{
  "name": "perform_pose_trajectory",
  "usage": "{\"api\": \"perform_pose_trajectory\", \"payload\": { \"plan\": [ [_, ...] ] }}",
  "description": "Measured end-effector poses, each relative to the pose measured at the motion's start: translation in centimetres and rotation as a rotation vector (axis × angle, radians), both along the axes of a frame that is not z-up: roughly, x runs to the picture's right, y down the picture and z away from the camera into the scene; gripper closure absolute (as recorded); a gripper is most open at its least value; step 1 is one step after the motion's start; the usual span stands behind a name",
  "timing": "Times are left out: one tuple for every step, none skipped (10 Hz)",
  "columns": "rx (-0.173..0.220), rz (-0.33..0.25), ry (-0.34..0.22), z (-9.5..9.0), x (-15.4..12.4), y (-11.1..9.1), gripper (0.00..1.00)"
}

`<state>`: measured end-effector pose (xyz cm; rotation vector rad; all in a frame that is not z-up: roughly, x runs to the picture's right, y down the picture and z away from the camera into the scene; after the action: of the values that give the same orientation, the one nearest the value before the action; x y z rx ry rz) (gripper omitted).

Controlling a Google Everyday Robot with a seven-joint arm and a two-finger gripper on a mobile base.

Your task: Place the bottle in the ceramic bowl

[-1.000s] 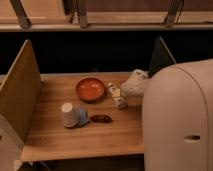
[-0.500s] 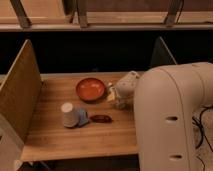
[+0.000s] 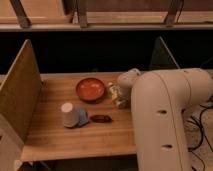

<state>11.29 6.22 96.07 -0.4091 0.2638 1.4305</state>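
While the arm (image 3: 165,120) fills the right of the view, the gripper (image 3: 125,81) sits low over the right side of the table (image 3: 55,140), right at the bottle (image 3: 118,96). Bottle: just right of the ceramic bowl (image 3: 90,89), outside it. Gripper opening, and whether it holds the bottle: cannot tell. White-and-blue cup (image 3: 70,115) and dark red object (image 3: 100,118) lie nearer the front edge, apart from the bowl

Looks down steeply from above the near edge of the wooden table (image 3: 75,137), facing the dark back wall (image 3: 95,55). Sits at mid range, taking in most of the tabletop, the white arm (image 3: 165,120) looming close at right. Catches the gripper (image 3: 116,89) just right of the ceramic bowl (image 3: 90,89), at the bottle (image 3: 120,101).
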Motion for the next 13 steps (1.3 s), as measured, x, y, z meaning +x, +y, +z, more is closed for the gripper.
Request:
{"api": "perform_pose_trajectory", "payload": {
  "plan": [
    [-0.001,0.009,0.004,0.2,0.3,-0.4,0.64],
    [0.001,0.021,0.009,0.4,0.7,-0.7,0.75],
    [0.005,0.029,0.015,0.4,1.1,-1.0,0.84],
    [0.02,0.041,0.027,0.2,1.8,-1.8,0.94],
    [0.054,0.05,0.049,-0.3,2.8,-3.2,0.99],
    [0.105,0.046,0.075,-1.4,4.0,-5.2,1.0],
    [0.154,0.027,0.086,-2.4,4.4,-7.0,1.0],
    [0.194,0.001,0.083,-3.1,4.0,-8.4,1.0],
    [0.243,-0.045,0.065,-4.0,2.7,-9.9,1.0],
    [0.266,-0.077,0.047,-4.3,1.5,-10.5,1.0],
    [0.294,-0.124,0.016,-4.8,-0.5,-11.0,1.0],
    [0.31,-0.158,-0.013,-5.1,-2.4,-11.0,1.0],
    [0.326,-0.188,-0.049,-5.5,-4.5,-11.0,1.0]
  ]
}}
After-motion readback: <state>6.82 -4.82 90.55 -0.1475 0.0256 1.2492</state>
